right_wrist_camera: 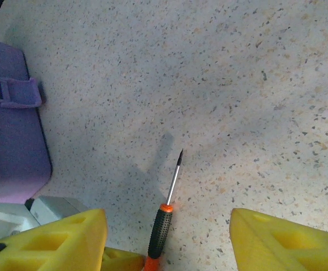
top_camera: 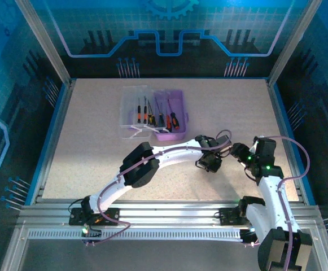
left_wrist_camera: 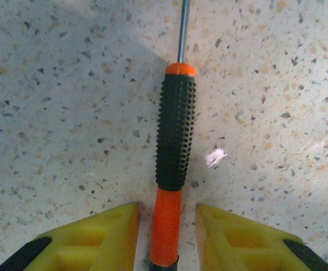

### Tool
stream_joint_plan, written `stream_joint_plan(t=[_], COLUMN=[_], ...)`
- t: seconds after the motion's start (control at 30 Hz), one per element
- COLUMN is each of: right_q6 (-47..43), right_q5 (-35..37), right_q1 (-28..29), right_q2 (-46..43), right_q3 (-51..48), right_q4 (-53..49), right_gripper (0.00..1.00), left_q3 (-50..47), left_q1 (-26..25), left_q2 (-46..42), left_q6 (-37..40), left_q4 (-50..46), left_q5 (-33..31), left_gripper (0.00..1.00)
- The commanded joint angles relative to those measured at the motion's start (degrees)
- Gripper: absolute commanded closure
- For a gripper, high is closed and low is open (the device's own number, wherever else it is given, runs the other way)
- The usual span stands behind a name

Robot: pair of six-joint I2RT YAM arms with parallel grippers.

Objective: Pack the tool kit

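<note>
Screwdriver [left_wrist_camera: 175, 135]: lying on the table [top_camera: 96, 141], right of its middle.
Left gripper [left_wrist_camera: 166, 208]: part open around the orange butt, not yet gripping it.
Left arm: stretched low, rightward.
Right gripper [right_wrist_camera: 166, 214]: facing it, fingers spread, untouching; I'd guess a regrip.
Purple case [top_camera: 170, 136]: open by the far edge.

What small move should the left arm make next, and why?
Probably close the left gripper on the screwdriver's handle. It appears still open around the orange end of the screwdriver, which seems to be resting on the table. The case lies open with other screwdrivers inside, and the right gripper stands open nearby.
</note>
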Motion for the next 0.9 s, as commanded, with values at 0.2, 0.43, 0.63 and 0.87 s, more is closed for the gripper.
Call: stream_joint_plan(t=[0.2, 0.43, 0.63, 0.87], right_q6=[0.15, 0.41, 0.84, 0.59], right_q5=[-1.37, -2.73, -4.35, -5.71], right_q1=[-1.7, -1.98, -2.03, -2.0], right_q2=[-1.43, -2.3, -1.46, -1.87], right_q3=[-0.32, -1.06, -1.44, -1.46], right_q4=[-0.36, 0.74, 2.11, 2.44], right_gripper=[0.4, 0.4, 0.4, 0.4], left_q3=[-3.14, -19.31, -23.77, -24.42], left_q1=[-0.9, 1.43, 1.81, 1.92], left_q2=[0.6, -7.3, -10.78, -16.33], left_q6=[1.76, 1.12, 0.77, 0.37], left_q4=[-5.18, 1.56, 2.99, 3.52], left_q5=[-8.61, -13.39, -13.89, -13.19], left_gripper=[0.74, 0.79, 0.86, 0.88])
